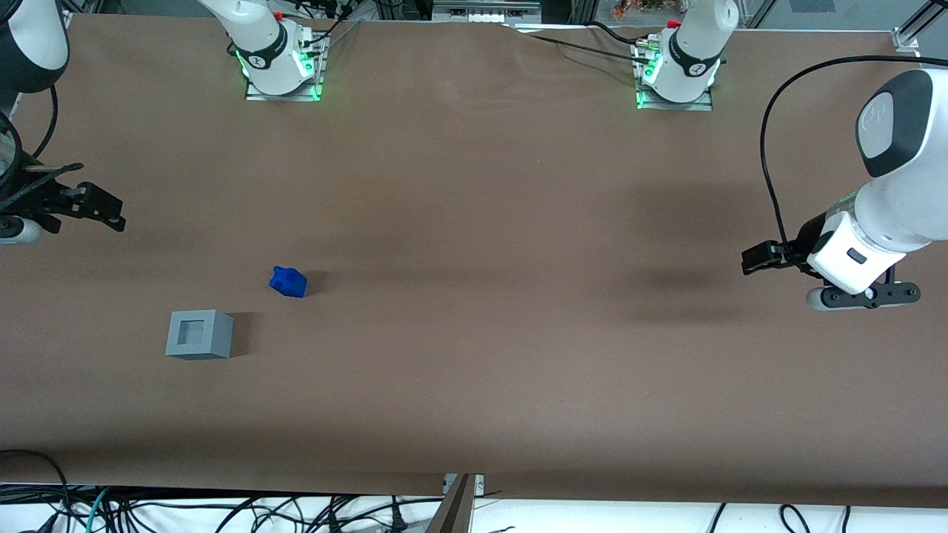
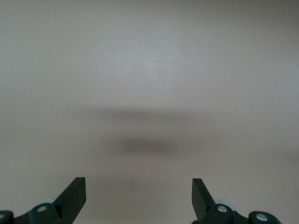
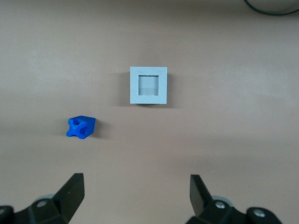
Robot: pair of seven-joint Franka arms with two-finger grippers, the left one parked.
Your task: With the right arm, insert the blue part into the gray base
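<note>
Hovering hand (image 3: 135, 193) of right arm (image 1: 22, 44), fingers apart, holding nothing | blue part (image 1: 288, 282) on surface (image 1: 474, 222), near gray base (image 1: 199, 334), untouched | recess vacant | grasp and insertion outstanding

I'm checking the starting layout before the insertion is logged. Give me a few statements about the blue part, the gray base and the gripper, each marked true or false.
1. The blue part sits in the recess of the gray base. False: it lies on the table, apart from the base.
2. The base's recess is empty. True.
3. The gripper is shut on the blue part. False: it is open, holding nothing, above the table.
4. The base is nearer the front camera than the blue part. True.
</note>
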